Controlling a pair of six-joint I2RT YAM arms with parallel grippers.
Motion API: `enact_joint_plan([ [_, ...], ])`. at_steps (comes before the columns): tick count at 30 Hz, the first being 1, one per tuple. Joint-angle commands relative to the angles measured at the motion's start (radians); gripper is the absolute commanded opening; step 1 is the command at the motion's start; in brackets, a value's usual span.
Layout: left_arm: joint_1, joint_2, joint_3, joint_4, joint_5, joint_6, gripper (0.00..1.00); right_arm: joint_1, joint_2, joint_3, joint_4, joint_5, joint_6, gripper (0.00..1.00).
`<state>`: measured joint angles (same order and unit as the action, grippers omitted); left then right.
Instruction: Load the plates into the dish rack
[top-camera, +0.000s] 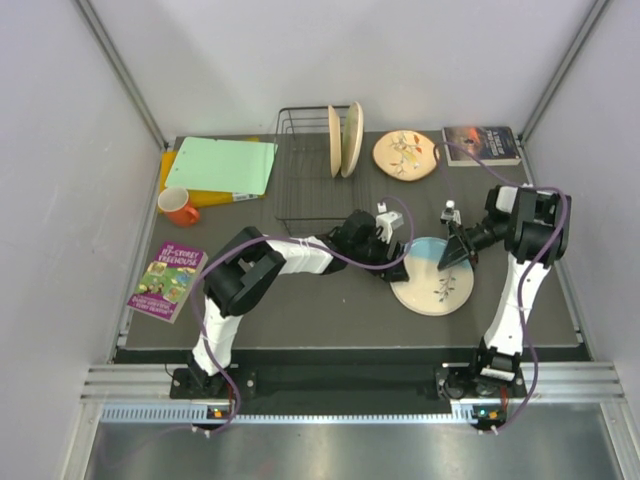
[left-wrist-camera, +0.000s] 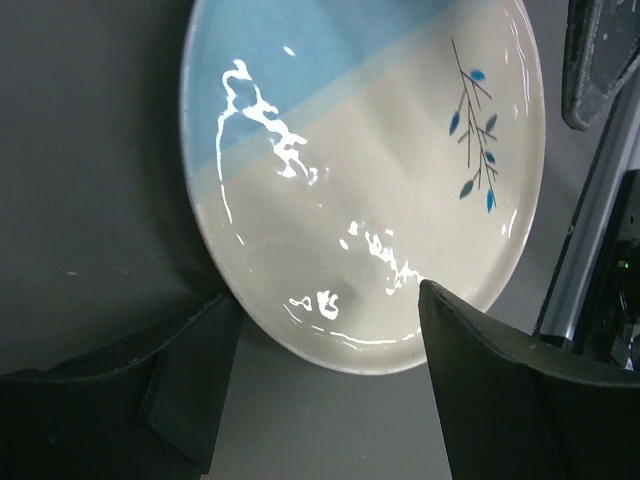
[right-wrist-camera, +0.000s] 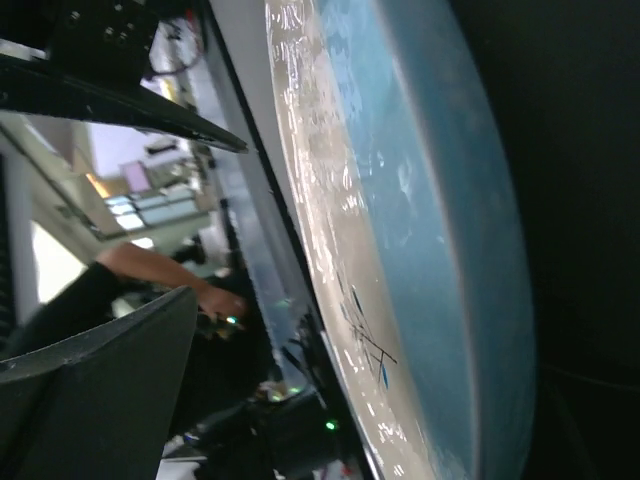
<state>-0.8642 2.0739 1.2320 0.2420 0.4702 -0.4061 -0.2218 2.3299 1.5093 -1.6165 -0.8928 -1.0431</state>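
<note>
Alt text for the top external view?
The left end effector and the right end effector both sit at the rim of a blue and cream plate on a dark table. Behind, a wire dish rack holds two plates upright; a patterned plate lies beside it.

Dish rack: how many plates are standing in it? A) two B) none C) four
A: a left plate and a right plate stand on edge, side by side, at the right end of the rack.

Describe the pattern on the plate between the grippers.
The plate is part light blue, part cream, with a blue-leafed twig; clearest in the left wrist view.
</note>
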Motion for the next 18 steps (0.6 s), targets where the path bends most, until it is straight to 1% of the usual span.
enact_joint_plan([
  [1, -0.03, 0.057, 0.007, 0.068, -0.022, -0.005, 0.77, 0.068, 0.103, -0.008, 0.15, -0.009, -0.066, 0.92],
  [5, -0.03, 0.055, 0.007, 0.068, -0.028, -0.005, 0.77, 0.067, 0.095, -0.023, 0.15, 0.015, -0.074, 0.86],
  [7, -0.029, 0.051, 0.009, 0.062, -0.033, 0.0, 0.77, 0.067, 0.077, -0.044, 0.152, 0.032, -0.097, 0.76],
  [8, -0.029, 0.048, 0.007, 0.06, -0.038, 0.007, 0.78, 0.065, 0.075, -0.047, 0.152, 0.055, -0.1, 0.65],
  [9, -0.027, 0.046, 0.006, 0.06, -0.041, 0.009, 0.78, 0.064, 0.081, -0.046, 0.152, 0.067, -0.094, 0.42],
  [12, -0.022, 0.037, 0.0, 0.056, -0.048, 0.02, 0.78, 0.042, 0.079, -0.063, 0.153, 0.075, -0.097, 0.0],
  [16, -0.009, 0.005, 0.001, 0.008, -0.059, 0.05, 0.79, 0.012, 0.037, -0.069, 0.153, 0.045, -0.095, 0.0],
  [18, 0.002, -0.06, -0.002, -0.044, -0.059, 0.098, 0.79, 0.006, -0.015, -0.058, 0.155, 0.025, -0.071, 0.0],
])
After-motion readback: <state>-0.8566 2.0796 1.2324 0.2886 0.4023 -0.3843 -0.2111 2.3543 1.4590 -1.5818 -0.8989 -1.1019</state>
